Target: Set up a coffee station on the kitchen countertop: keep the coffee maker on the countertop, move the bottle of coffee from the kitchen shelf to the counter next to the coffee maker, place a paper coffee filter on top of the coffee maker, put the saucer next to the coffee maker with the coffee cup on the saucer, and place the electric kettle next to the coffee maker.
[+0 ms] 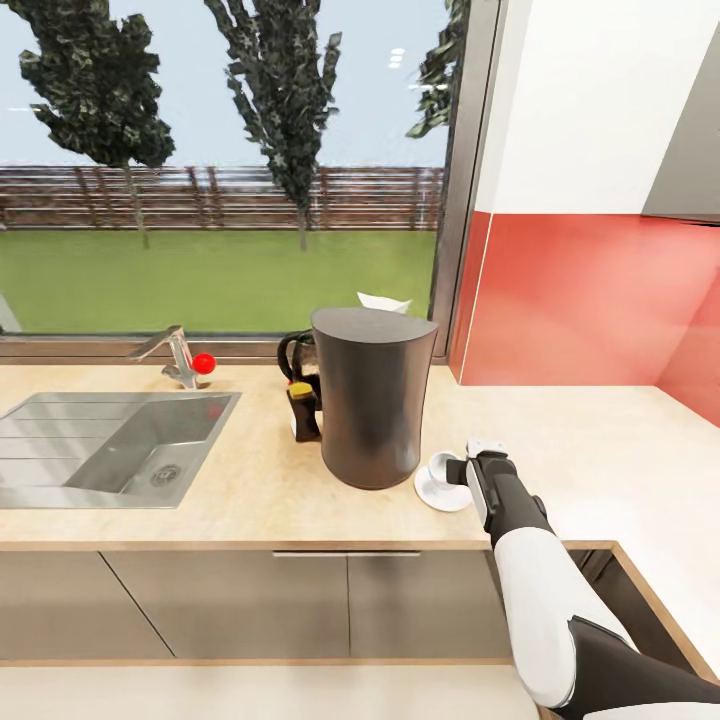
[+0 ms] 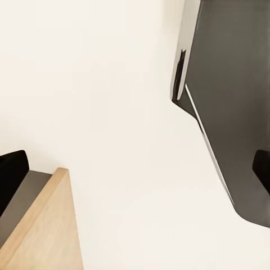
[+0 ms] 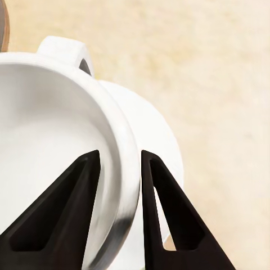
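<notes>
Black fingers [image 3: 67, 219] of the right pincer [image 3: 121, 169] straddle the cup [image 3: 50, 140] rim, one inside, one outside, nearly closed on it. Under the cup lies the saucer [image 3: 154, 135] on the bench [image 3: 214, 67], the maker [image 1: 372, 395] just beyond the pincer.

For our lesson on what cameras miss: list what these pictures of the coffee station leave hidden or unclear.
- Electric kettle: head view, mostly behind the coffee maker; just its handle shows.
- Paper coffee filter: head view, just a white tip above the maker's top.
- Coffee cup: right wrist view, cut off by the frame edge; the right gripper straddles its rim.
- Saucer: partly under the cup.
</notes>
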